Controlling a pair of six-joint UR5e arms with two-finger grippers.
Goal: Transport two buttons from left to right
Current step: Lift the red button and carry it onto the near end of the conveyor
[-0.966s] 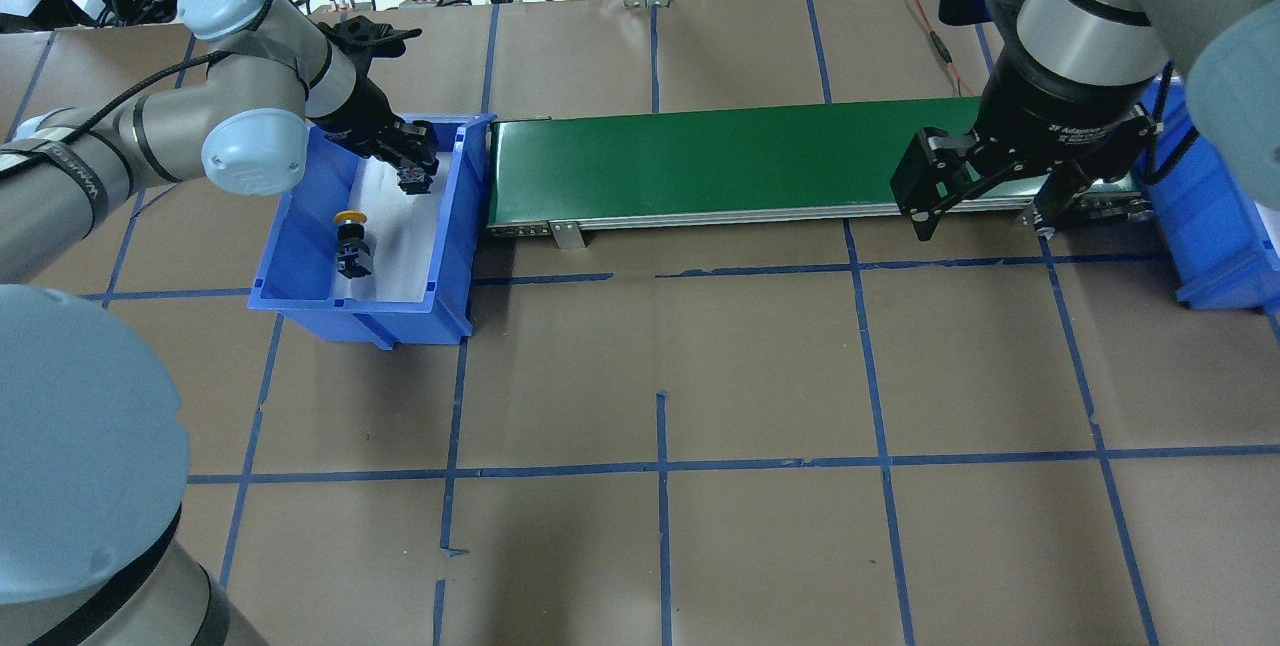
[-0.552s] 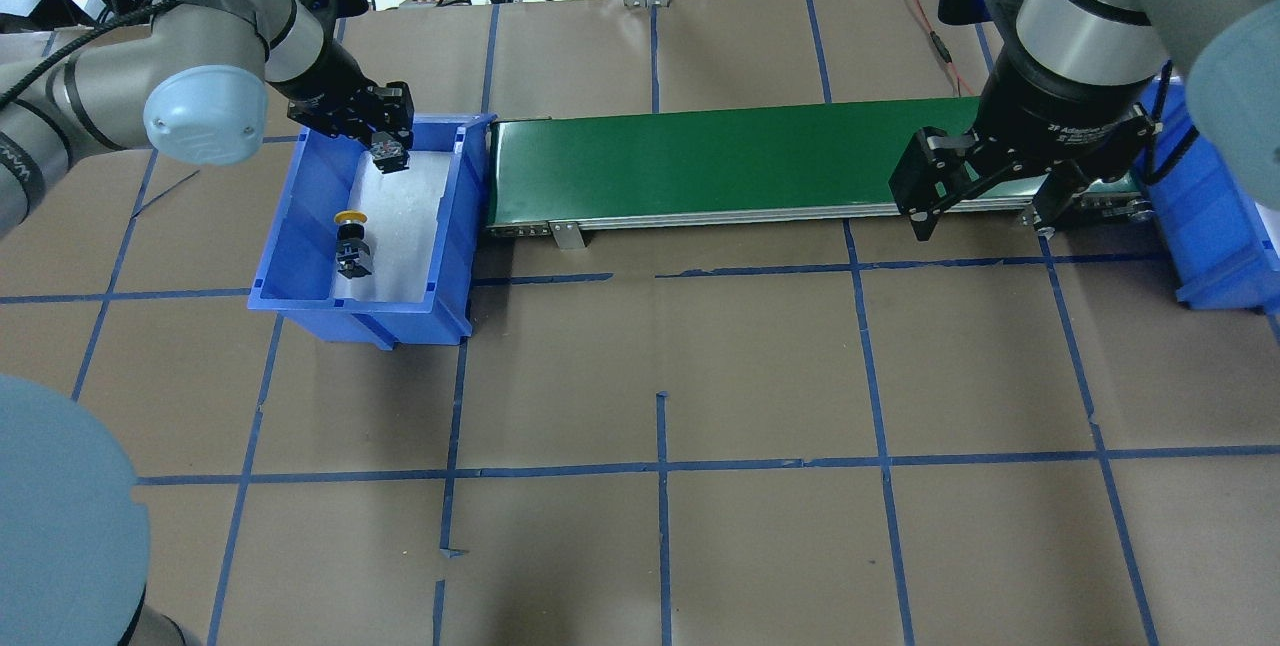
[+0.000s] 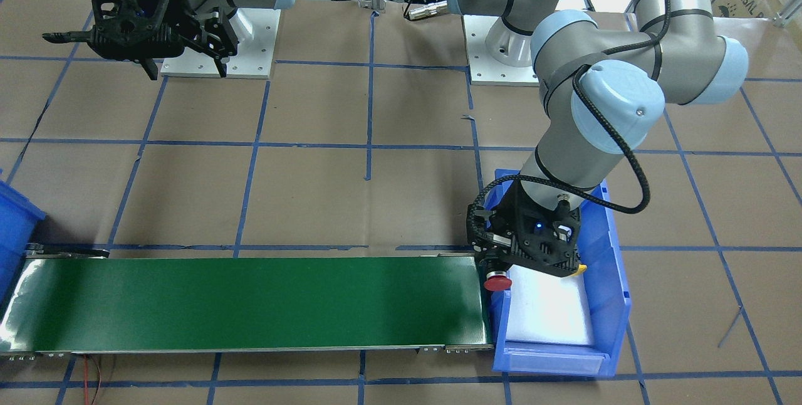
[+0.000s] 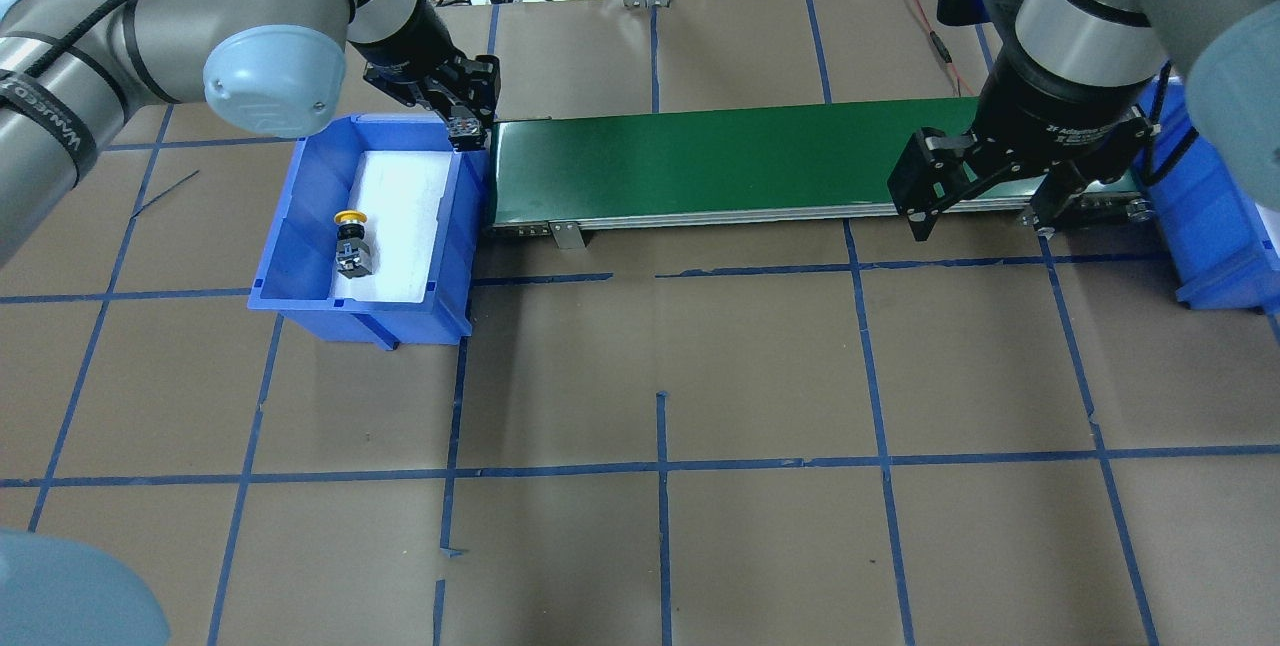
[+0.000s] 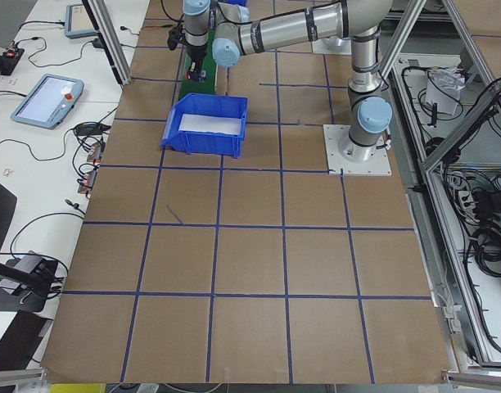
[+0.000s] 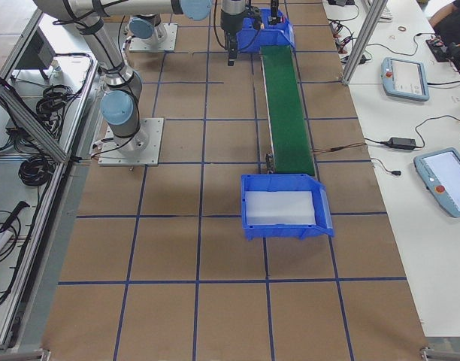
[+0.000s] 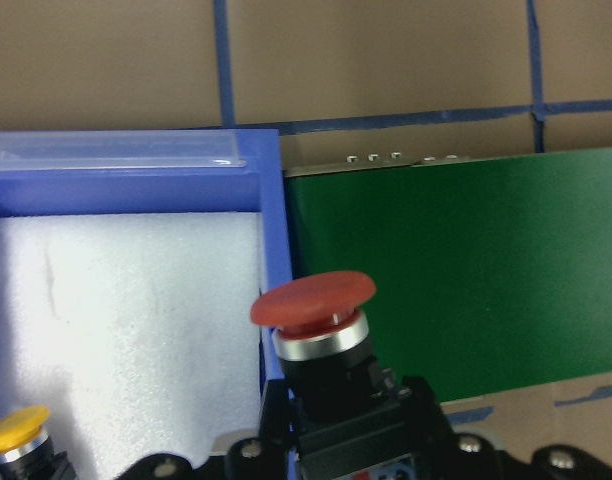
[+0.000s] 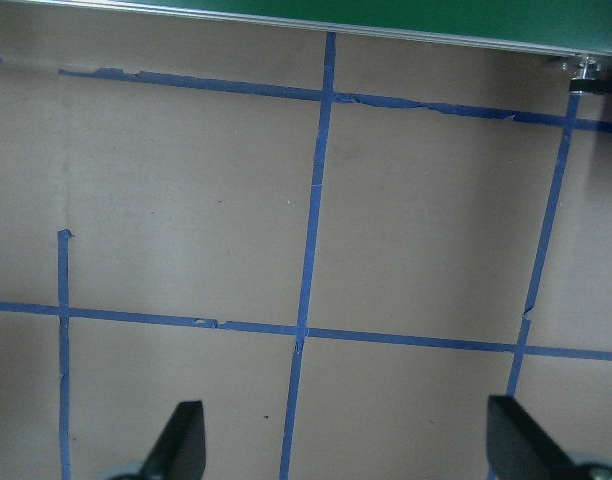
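Observation:
My left gripper (image 4: 468, 122) is shut on the black body of the red button (image 3: 497, 281). It holds it on its side above the right wall of the blue bin (image 4: 300, 226), at the left end of the green conveyor belt (image 4: 720, 161). In the left wrist view the red button (image 7: 314, 300) hangs over the bin wall and the belt's edge. The yellow button (image 4: 350, 244) lies on the white foam inside the bin. My right gripper (image 4: 980, 214) hangs open and holds nothing, just in front of the belt's right end.
A second blue bin (image 4: 1215, 226) stands past the belt's right end, partly under the right arm. Brown paper with blue tape lines (image 4: 660, 466) covers the table. Cables lie along the far edge.
My left gripper has risen out of the bin with the red button and moved right and farther away, to the bin's corner by the belt. The right arm has not moved.

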